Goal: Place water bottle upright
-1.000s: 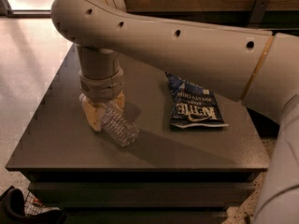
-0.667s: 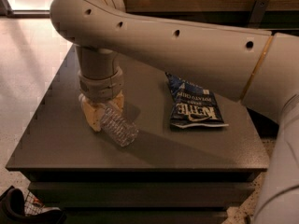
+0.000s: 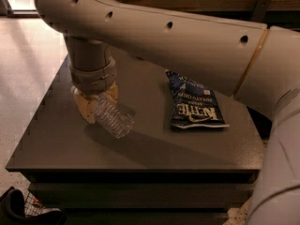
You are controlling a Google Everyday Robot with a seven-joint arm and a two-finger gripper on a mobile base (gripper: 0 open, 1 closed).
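Observation:
The water bottle (image 3: 114,119) is a clear ribbed plastic bottle, tilted with its base pointing down and to the right, just above the dark table (image 3: 140,153). Its neck end sits between the tan fingers (image 3: 86,108) of my gripper (image 3: 97,102), which is shut on it at the table's left side. The cap and label band are hidden by the fingers. My big beige arm reaches in from the right across the top of the view.
A dark blue chip bag (image 3: 194,102) lies flat on the table to the right of the bottle. The table's left and front edges drop to a light floor. A dark object (image 3: 18,210) sits on the floor at the lower left.
The gripper and the bottle have shifted slightly left and up. The bottle stays tilted in the fingers. The chip bag has not moved.

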